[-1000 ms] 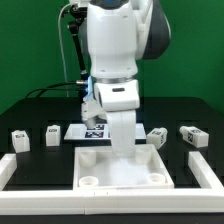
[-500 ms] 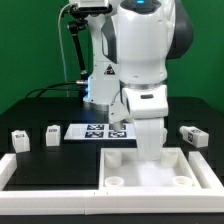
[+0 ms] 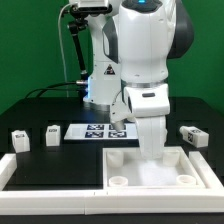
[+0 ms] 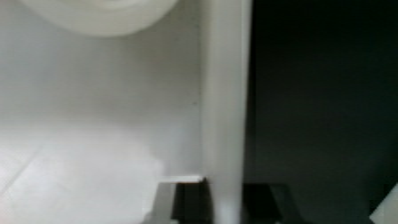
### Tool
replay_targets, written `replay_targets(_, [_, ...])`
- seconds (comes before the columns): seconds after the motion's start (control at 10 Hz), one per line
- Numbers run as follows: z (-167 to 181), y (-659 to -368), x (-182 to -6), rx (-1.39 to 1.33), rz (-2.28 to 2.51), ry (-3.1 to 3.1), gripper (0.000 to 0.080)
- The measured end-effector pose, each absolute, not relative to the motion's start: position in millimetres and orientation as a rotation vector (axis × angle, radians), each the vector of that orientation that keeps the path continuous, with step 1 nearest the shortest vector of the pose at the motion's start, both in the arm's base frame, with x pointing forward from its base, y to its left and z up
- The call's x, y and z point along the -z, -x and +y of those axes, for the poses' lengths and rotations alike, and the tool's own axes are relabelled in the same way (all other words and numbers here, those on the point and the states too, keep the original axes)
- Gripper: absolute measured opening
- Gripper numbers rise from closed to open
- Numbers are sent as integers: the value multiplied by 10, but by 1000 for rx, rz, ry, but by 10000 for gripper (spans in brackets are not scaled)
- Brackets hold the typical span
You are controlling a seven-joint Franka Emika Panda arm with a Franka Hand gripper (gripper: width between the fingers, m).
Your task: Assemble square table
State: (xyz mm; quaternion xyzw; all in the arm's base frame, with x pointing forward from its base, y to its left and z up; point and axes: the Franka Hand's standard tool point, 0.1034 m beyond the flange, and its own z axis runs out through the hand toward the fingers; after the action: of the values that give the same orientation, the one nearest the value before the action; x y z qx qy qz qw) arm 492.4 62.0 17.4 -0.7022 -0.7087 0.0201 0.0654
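Exterior view's left: two small white stubby tagged legs (image 3: 18,139) stand loose on the black table (image 3: 50,155). The marker board (image 3: 92,132) is partly hidden by the arm. Centre-right: white plastic square tabletop panel (image 3: 150,172). The gripper (image 3: 150,148) is clenched on its rear raised wall, fingertips hard to see here. Wrist view: wall pinched between dark, blurred fingers (image 4: 187,200). Far right: a third leg (image 3: 190,134).
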Motion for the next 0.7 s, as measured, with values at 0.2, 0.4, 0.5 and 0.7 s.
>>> replay_targets(0.2, [616,-4919,-166,-63,-2136,2119,250])
replay_targets(0.4, [615,-4916,-161,-63,-2135,2119,563])
replay_targets(0.5, [615,-4914,-159,-64,-2135,2118,563])
replay_targets(0.7, [615,-4912,-156,-64,-2134,2118,644])
